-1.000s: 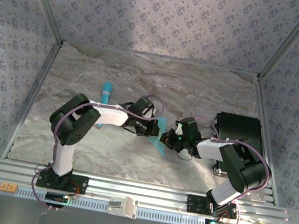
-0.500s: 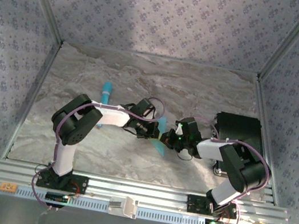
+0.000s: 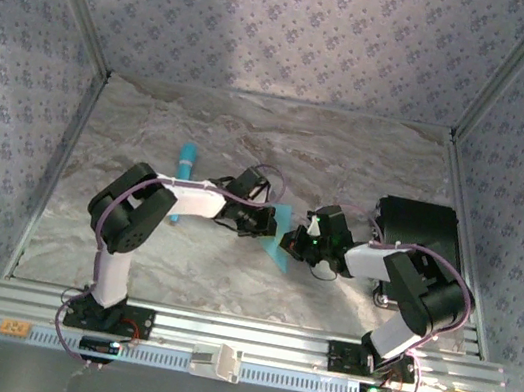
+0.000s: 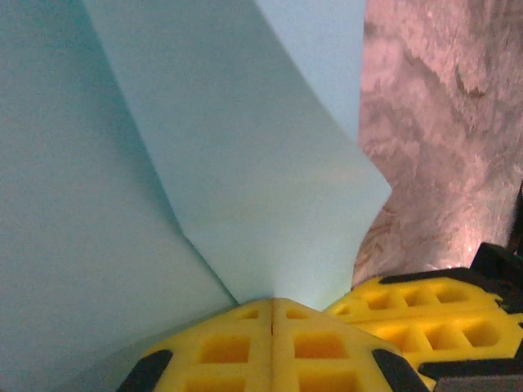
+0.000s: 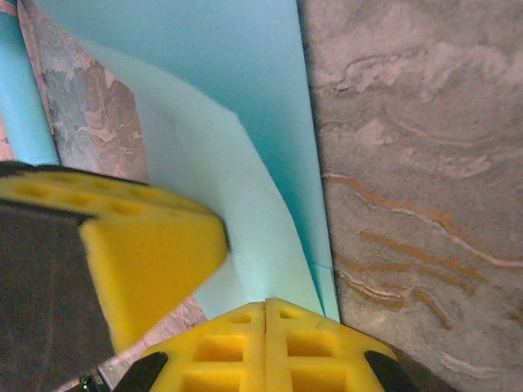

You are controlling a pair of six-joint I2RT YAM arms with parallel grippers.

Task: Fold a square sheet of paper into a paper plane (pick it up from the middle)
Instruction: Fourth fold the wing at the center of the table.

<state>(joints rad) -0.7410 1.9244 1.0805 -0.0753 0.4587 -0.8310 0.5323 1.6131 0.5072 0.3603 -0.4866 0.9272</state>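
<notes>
— Marbled grey worktop [image 3: 349,161], patterned walls [image 3: 293,19] on three sides. Where's the square sheet of paper [image 3: 281,256]?

— Right in the middle, between the two arms. It's pale cyan and it isn't lying flat. It stands tilted on edge, with one corner pointing down toward the near side.

— Who's got hold of it?

— Both of them. The left pincer [image 3: 265,225] reaches in from the left, clamped onto the paper. From its wrist camera the yellow pads [image 4: 253,314] meet in a single seam. The sheet fans up out of that seam, with a crease running away from it and one layer lying over another.

— And the other arm?

— The right pincer [image 3: 294,245] faces it from the right, also squeezed tight on the sheet. Its own camera shows the paper rising straight out of its closed tips. The two pincers sit just beside each other, almost nose to nose.

— Anything else on there?

— A turquoise stick [image 3: 187,158] lies beyond the left arm, well apart from the paper. A black box [image 3: 418,224] sits at the right side, beyond the right arm.
</notes>
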